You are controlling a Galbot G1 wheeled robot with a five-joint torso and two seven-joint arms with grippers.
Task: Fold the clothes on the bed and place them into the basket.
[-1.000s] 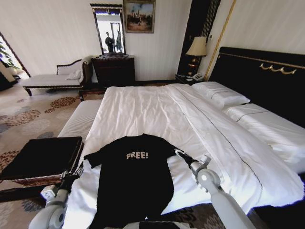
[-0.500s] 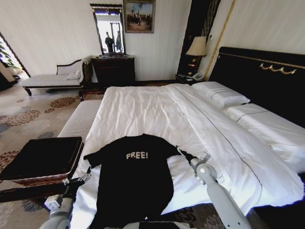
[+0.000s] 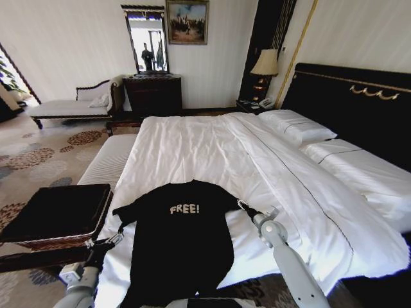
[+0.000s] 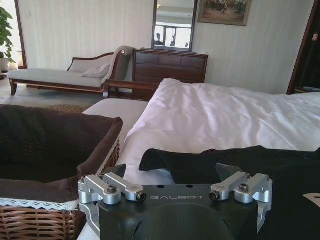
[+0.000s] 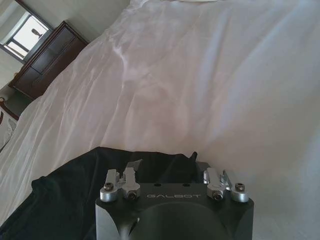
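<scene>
The clothes, a black T-shirt [image 3: 180, 240] with white "FREE!" lettering, lie flat near the foot of the bed [image 3: 192, 144], hem hanging over the edge. My left gripper [image 3: 115, 239] is open at the tip of the shirt's left sleeve [image 4: 165, 159], beside the basket [image 3: 58, 215]. At the right sleeve, my right gripper [image 3: 243, 206] is closing, its fingers low over the black fabric [image 5: 75, 200]. In the left wrist view the left gripper [image 4: 172, 172] faces the sleeve, with the white duvet [image 4: 215, 110] beyond it. The right gripper [image 5: 167, 165] straddles the sleeve's edge in the right wrist view.
The wicker basket [image 4: 35, 222] with its black lining sits on the bench left of the bed's foot. A white striped bench [image 3: 109, 160] runs along the bed's left side. A chaise [image 3: 64, 106], dresser [image 3: 153, 93], lamp [image 3: 265, 64] and black headboard [image 3: 353, 102] stand farther off.
My left gripper has moved inward to the left sleeve's tip. My right arm has shifted slightly closer to the right sleeve. The shirt has not moved.
</scene>
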